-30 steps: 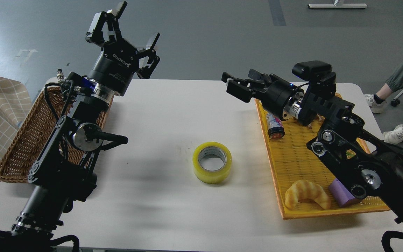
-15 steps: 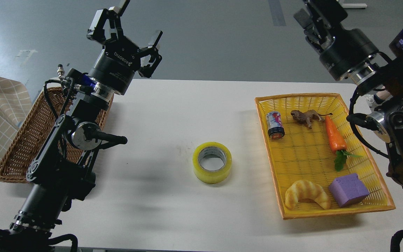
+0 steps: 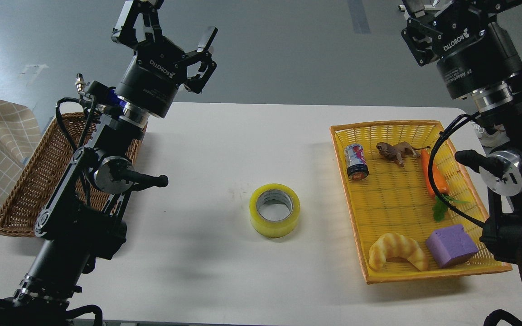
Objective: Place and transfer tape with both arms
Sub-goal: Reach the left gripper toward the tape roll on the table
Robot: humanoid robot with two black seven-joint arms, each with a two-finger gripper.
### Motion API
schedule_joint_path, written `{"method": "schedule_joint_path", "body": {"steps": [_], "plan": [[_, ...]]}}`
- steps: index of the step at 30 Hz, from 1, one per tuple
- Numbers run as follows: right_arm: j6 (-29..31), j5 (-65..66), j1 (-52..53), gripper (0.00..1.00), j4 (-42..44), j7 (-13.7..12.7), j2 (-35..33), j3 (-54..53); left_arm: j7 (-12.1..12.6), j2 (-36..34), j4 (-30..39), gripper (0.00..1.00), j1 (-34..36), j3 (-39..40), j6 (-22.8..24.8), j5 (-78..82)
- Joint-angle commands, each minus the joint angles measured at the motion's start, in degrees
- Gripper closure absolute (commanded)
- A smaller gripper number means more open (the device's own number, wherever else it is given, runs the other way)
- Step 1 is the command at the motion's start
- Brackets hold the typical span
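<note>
The tape (image 3: 274, 210), a wide yellow roll with a grey-white core, lies flat on the white table (image 3: 224, 136) near its middle. Nothing touches it. My left gripper (image 3: 170, 25) is raised high above the table's far left, well away from the tape, with its fingers spread and empty. My right gripper (image 3: 437, 9) is raised at the top right, above the far end of the yellow tray. Its fingertips run out of the top of the view, so I cannot see how they stand.
A brown wicker basket (image 3: 25, 185) stands at the left behind my left arm. A yellow tray (image 3: 356, 235) at the right holds a can (image 3: 356, 161), a toy lion (image 3: 397, 151), a carrot (image 3: 429, 174), a croissant (image 3: 397, 253) and a purple block (image 3: 451, 244).
My right arm has swung from low over the tray's far left corner up and to the right, uncovering the tray. My left gripper has risen slightly. The tape has not moved.
</note>
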State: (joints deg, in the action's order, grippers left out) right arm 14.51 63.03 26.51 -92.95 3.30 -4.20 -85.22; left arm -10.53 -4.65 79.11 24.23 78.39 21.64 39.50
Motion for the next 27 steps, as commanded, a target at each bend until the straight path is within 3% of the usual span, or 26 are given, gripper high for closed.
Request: {"method": "schedule_joint_path", "body": {"steps": [1, 4, 5, 7, 8, 9, 12, 17, 22, 24, 27], "plan": [[0.16, -0.01, -0.41, 0.0, -0.39, 0.39, 0.24, 0.05, -0.19, 0.34, -0.27, 0.02, -0.23, -0.26, -0.37, -0.04], [0.08, -0.01, -0.41, 0.0, -0.39, 0.39, 0.33, 0.14, -1.5, 0.17, 0.26, 0.02, 0.47, -0.96, -0.81, 3.37], [0.08, -0.01, -0.41, 0.0, -0.3, 0.39, 0.33, 0.14, -2.99, 0.08, 0.78, 0.02, 0.82, -1.22, -1.77, 9.3], [0.08, -0.01, -0.5, 0.0, -0.39, 0.39, 0.24, -0.03, -6.07, -0.01, 2.19, 0.02, 1.44, -1.4, -5.98, 23.2], [0.08, -0.01, -0.58, 0.0, -0.22, 0.39, 0.24, -0.03, -7.82, -0.1, 2.54, 0.02, 1.87, -1.57, -10.34, 33.6], [0.08, -0.01, -0.58, 0.0, -0.13, 0.39, 0.24, -0.03, -8.18, -0.1, 2.55, 0.02, 1.96, -1.75, -12.48, 38.67], [0.08, -0.01, -0.41, 0.0, -0.13, 0.39, 0.24, -0.03, -8.1, -0.71, 2.28, 0.02, 1.97, -9.71, -16.09, 58.33], [-0.1, 0.08, -0.06, 0.0, -0.56, 0.3, 0.15, 0.05, -7.92, -5.53, 5.44, 0.02, 0.3, -19.04, -18.56, 77.25], [-0.1, 0.07, 0.03, 0.0, -1.53, 0.3, -0.37, -0.12, -7.4, -6.51, 5.18, 0.02, -0.41, -23.98, -18.65, 85.5], [0.08, 0.07, -0.06, 0.0, -1.53, 0.3, -0.37, -0.3, -5.65, -6.51, 3.96, 0.02, -0.5, -25.74, -18.56, 85.5], [0.08, 0.07, -0.32, 0.0, -1.53, 0.3, -0.37, -0.3, -0.81, -7.04, 1.23, 0.02, 0.12, -29.69, -18.56, 85.5]]}}
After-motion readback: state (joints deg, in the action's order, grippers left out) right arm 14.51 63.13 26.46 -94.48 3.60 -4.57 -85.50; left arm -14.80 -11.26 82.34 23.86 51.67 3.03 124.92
